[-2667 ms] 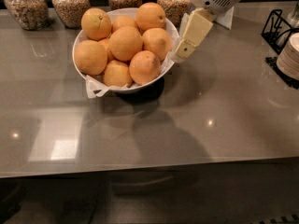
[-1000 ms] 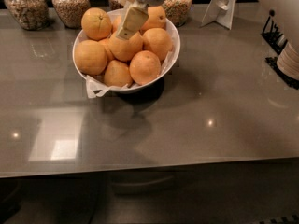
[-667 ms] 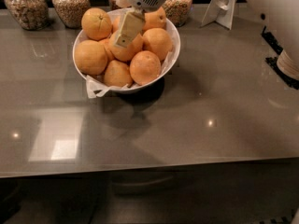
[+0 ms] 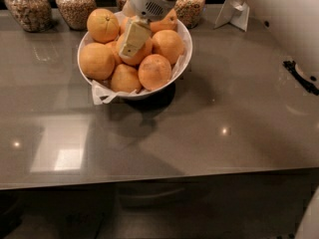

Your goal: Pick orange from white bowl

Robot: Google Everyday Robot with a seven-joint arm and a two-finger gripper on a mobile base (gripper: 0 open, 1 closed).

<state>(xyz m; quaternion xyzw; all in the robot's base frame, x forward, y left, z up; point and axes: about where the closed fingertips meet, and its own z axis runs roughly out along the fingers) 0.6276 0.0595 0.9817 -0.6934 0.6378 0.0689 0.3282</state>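
Left of centre at the back of the grey counter (image 4: 224,108), in the white bowl (image 4: 183,59), the orange (image 4: 144,50) lies mid-pile, the gripper (image 4: 128,49) right over it; whether it grips cannot be told

Gripper (image 4: 130,43): formerly right of the bowl (image 4: 183,59), outside its rim. It is now in the upper centre-left of the frame, above the pile. Since a second ago it is slightly lower and overlaps the middle orange (image 4: 145,50).
Arm (image 4: 279,19): now fills the upper right corner and covers most of what showed at the right edge.
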